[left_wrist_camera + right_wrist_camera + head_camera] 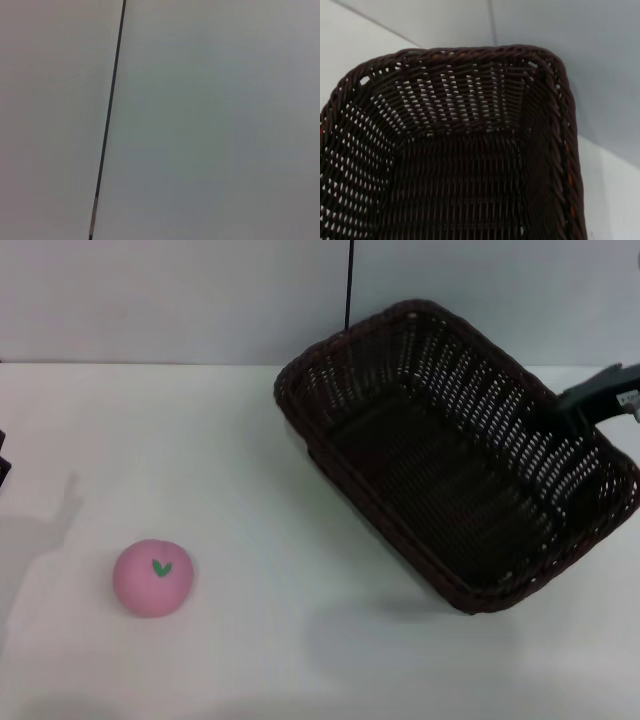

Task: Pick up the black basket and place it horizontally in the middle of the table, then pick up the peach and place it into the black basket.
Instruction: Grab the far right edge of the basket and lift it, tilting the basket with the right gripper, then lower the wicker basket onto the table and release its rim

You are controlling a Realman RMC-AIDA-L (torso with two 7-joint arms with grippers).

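The black basket (450,460) stands on the right half of the white table (230,440), set diagonally, and casts a shadow below it. My right gripper (566,410) is closing on the basket's rim on its right long side. The right wrist view looks down into the basket (455,165), showing its floor and braided rim. The peach (153,577), pink with a green leaf mark, lies on the table at the front left, well apart from the basket. Of my left arm only a dark sliver (3,455) shows at the left edge.
A pale wall (180,300) with a thin dark vertical seam (349,285) stands behind the table. The left wrist view shows only that wall and the seam (107,130).
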